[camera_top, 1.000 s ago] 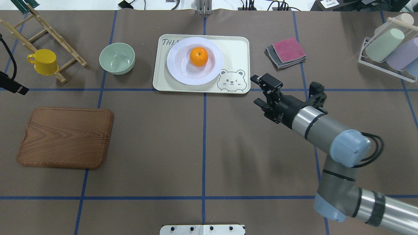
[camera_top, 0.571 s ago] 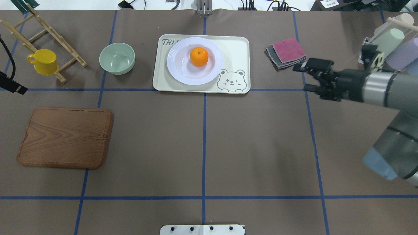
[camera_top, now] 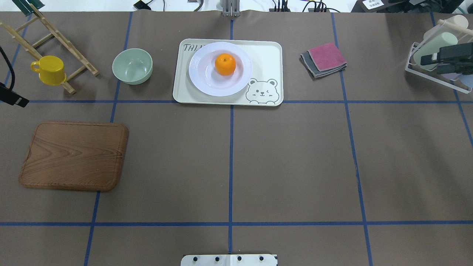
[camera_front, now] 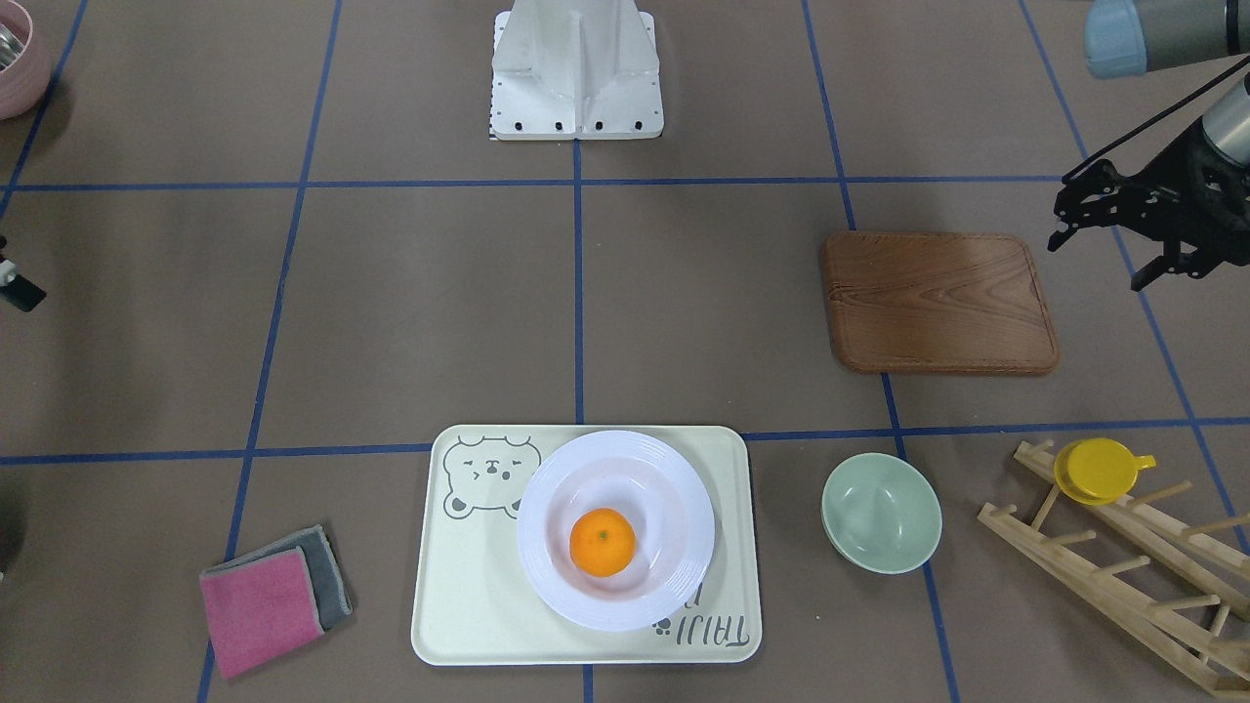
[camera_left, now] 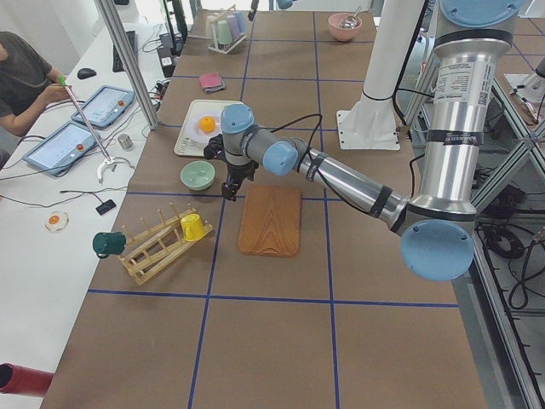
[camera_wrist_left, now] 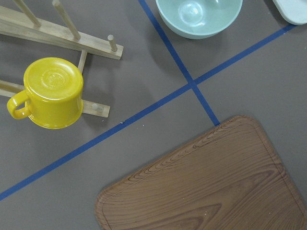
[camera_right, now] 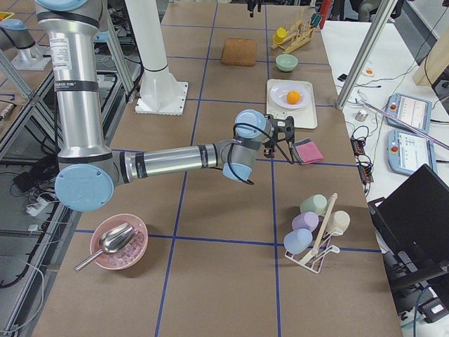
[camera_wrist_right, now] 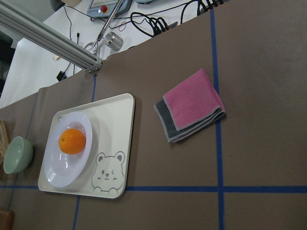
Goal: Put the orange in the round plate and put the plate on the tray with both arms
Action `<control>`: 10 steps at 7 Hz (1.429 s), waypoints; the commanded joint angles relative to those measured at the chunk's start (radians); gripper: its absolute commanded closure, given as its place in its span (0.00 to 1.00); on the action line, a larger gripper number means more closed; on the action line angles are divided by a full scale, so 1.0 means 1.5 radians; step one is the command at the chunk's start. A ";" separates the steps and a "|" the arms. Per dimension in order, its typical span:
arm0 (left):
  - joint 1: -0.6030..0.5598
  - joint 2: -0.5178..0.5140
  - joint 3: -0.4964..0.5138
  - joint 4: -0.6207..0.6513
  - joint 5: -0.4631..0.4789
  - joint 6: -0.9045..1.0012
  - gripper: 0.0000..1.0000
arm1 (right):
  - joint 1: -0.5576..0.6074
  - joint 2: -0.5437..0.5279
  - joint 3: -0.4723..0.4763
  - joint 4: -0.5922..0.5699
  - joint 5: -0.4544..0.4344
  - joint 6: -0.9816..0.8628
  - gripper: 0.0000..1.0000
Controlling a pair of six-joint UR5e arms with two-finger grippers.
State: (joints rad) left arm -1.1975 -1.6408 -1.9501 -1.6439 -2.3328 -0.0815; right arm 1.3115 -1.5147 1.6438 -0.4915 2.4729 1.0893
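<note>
The orange rests in the sunken centre of the white round plate. That plate stands on the cream bear tray at the table's far middle; the orange, plate and tray also show in the front view. My right gripper hangs open and empty at the far right edge, over the cup rack, well away from the tray. Far on the other side, my left gripper stands open and empty beside the wooden board. Nothing touches the plate.
A pale-green bowl sits left of the tray. A yellow cup hangs on a wooden rack. Folded pink and grey cloths lie right of the tray. Pastel cups fill a wire rack at the far right.
My right arm has swung away from beside the tray's near right corner to the table's far right edge, gripper still open. The orange, plate and tray stay put.
</note>
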 commanded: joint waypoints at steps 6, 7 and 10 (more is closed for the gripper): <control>-0.028 0.056 -0.036 -0.002 0.001 0.044 0.01 | 0.073 -0.026 0.012 -0.438 -0.116 -0.742 0.00; -0.040 0.070 -0.034 -0.001 0.001 0.088 0.01 | 0.082 -0.017 0.038 -0.587 -0.165 -0.884 0.00; -0.086 0.106 -0.006 0.004 -0.009 0.168 0.01 | 0.132 0.065 0.074 -0.919 -0.149 -1.053 0.00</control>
State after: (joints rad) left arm -1.2854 -1.5044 -1.9836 -1.6434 -2.3390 0.1145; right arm 1.4937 -1.4377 1.7259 -1.7216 2.2340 -0.4276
